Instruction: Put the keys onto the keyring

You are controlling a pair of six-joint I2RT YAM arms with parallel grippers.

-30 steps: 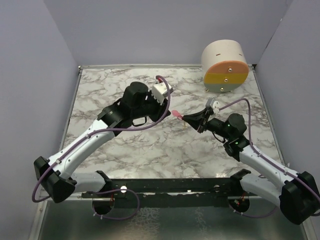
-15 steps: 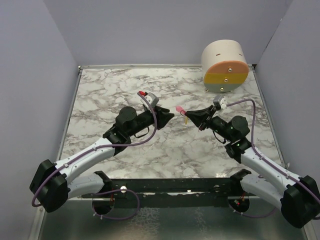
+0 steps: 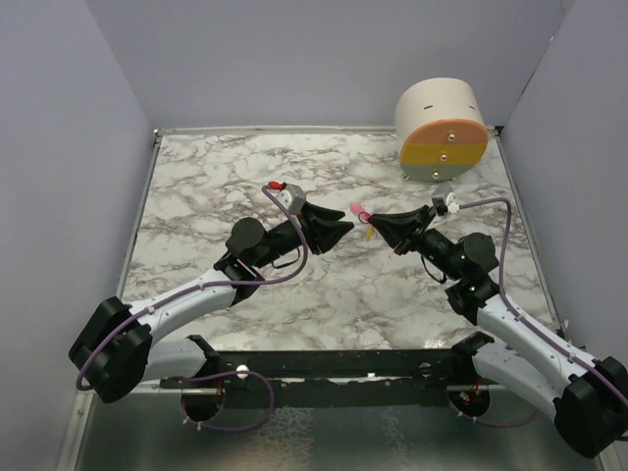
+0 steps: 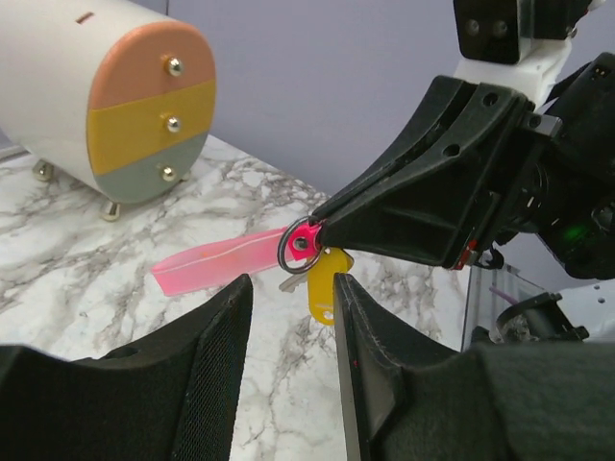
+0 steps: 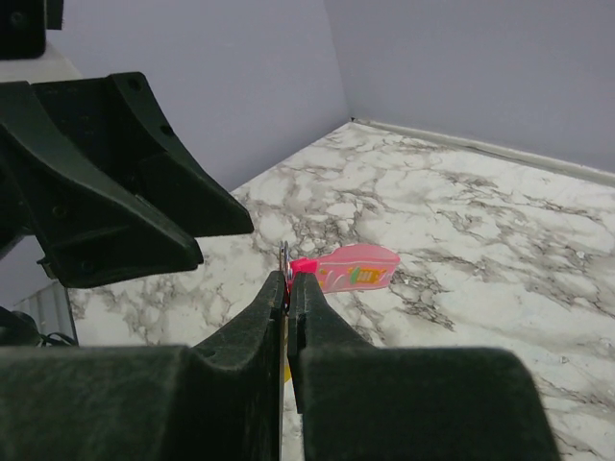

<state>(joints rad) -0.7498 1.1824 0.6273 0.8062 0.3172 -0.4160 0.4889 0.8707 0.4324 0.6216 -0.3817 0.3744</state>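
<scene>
My right gripper (image 3: 374,225) is shut on the small metal keyring (image 4: 299,247), held up above the marble table (image 3: 216,177). The pink tag (image 4: 231,262) sticks out sideways from the ring, its head inside the loop. The yellow key (image 4: 325,286) hangs down from the ring. My left gripper (image 3: 340,232) points at them from the left, open, its fingertips (image 4: 342,288) just short of the yellow key. In the right wrist view the closed right gripper (image 5: 289,279) pinches the keyring (image 5: 285,255), with the pink tag (image 5: 357,267) beyond it.
A large cream cylinder (image 3: 442,128) with an orange, yellow and grey face stands at the back right corner, seen again as the cylinder (image 4: 125,96) in the left wrist view. Purple walls close in the table on three sides.
My left arm has swung down and right, turning its gripper to face the keys and spreading its fingers wider. My right gripper has lifted the ring slightly up and right.
</scene>
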